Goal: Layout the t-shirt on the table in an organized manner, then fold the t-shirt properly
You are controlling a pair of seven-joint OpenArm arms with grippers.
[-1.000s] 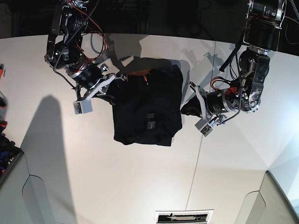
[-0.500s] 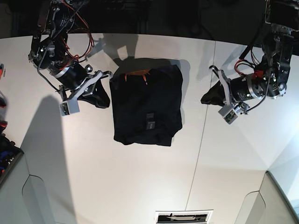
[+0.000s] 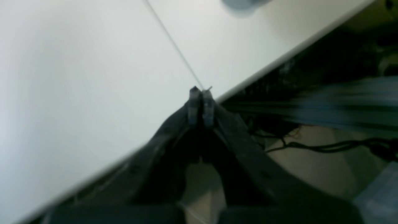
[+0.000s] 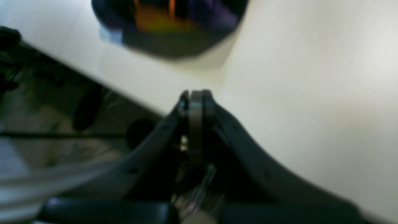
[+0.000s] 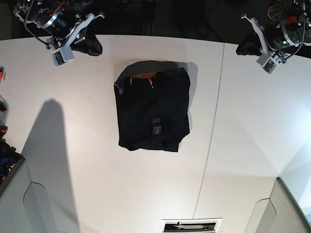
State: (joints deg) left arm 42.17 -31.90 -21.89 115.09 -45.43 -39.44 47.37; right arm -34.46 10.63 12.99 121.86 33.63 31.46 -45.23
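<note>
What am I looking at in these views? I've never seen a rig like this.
The machine has two arms. The base view looks down on a white table with a black shirt on it, folded into a compact shape, its orange neckline near the top. The right gripper is on that view's left, the left gripper on its right. Each wrist view looks out past its own gripper's fingers. Both grippers are shut, and neither holds anything.

Shirt (image 5: 153, 109): soft matt black cloth, lightly rumpled. Tabletop (image 5: 97, 160): smooth, white, faintly glossy. Patches on shirt (image 5: 156, 125): grey, material unclear.
</note>
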